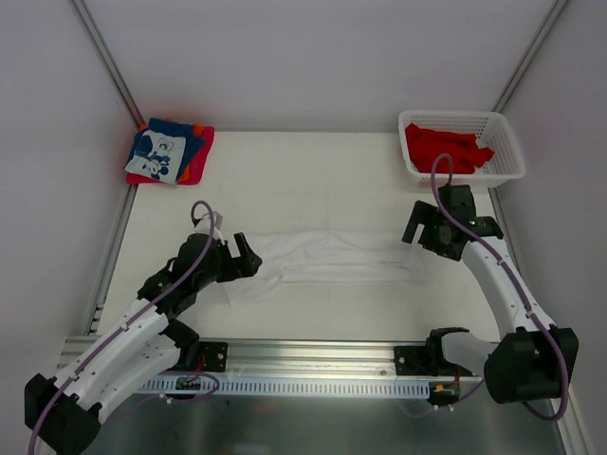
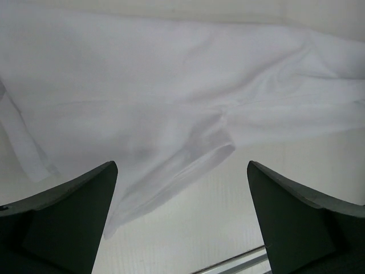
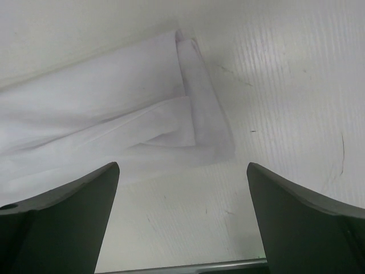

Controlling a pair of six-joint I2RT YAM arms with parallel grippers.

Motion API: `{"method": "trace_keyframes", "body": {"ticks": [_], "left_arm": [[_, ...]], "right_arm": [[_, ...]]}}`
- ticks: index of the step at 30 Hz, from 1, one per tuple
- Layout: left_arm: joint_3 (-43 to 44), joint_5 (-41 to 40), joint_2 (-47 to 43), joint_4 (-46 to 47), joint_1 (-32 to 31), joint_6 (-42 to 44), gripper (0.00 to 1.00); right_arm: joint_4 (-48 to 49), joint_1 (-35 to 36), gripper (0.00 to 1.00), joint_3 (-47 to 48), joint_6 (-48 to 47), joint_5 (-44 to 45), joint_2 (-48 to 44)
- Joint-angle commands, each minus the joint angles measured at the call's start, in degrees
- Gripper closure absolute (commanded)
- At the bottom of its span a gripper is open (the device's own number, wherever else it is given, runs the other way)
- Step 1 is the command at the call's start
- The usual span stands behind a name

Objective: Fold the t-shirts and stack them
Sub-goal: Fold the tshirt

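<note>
Across the tabletop [image 1: 313,171] at mid-frame I see the white t-shirt [image 1: 332,258] folded into a long wrinkled band; left pincer [image 1: 248,259] and right pincer [image 1: 419,232] gape empty.

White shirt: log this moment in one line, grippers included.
white shirt: long folded strip on table | left gripper: open at its left end | right gripper: open at its right end

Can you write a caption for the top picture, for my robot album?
Wide open, the left pincer and right pincer flank a white t-shirt folded into a long strip.
</note>
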Motion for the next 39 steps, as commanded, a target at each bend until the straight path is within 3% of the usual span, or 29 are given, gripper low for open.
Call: {"method": "trace_keyframes", "body": {"ticks": [1,4,11,18,30,35,39], "left_arm": [[5.0,-2.9,-3.5,-2.2,-1.2,0.2,0.01],[7.7,-4.8,-3.5,-4.2,-1.4,0.0,0.01],[6.1,-14.2,-1.0,-6.7,-1.5,-2.8,0.01],[3.4,-20.8,6.3,-4.8,-1.6,-8.7,0.02],[1.5,-21.8,15.1,3.5,-1.6,-9.3,0.05],[0.0,-25.5,16.2,6.3,-1.6,-8.5,0.14],[1.5,-29.0,18.4,6.3,-1.5,-8.2,0.13]], "right_arm": [[-2.7,0.6,0.01,4.1,-0.1,0.3,-3.4],[-1.0,0.9,0.01,5.6,-0.9,-2.1,-2.1],[3.2,2.8,0.01,9.1,-1.4,-9.6,11.2],[6.2,6.0,0.01,8.4,-0.6,-9.9,14.4],[6.5,8.3,0.00,-1.1,-0.2,-8.0,5.5],[4.5,8.5,0.00,-4.1,-0.3,-6.3,-1.9],[1.0,8.6,0.00,-4.8,-0.5,-5.1,-7.3]]}}
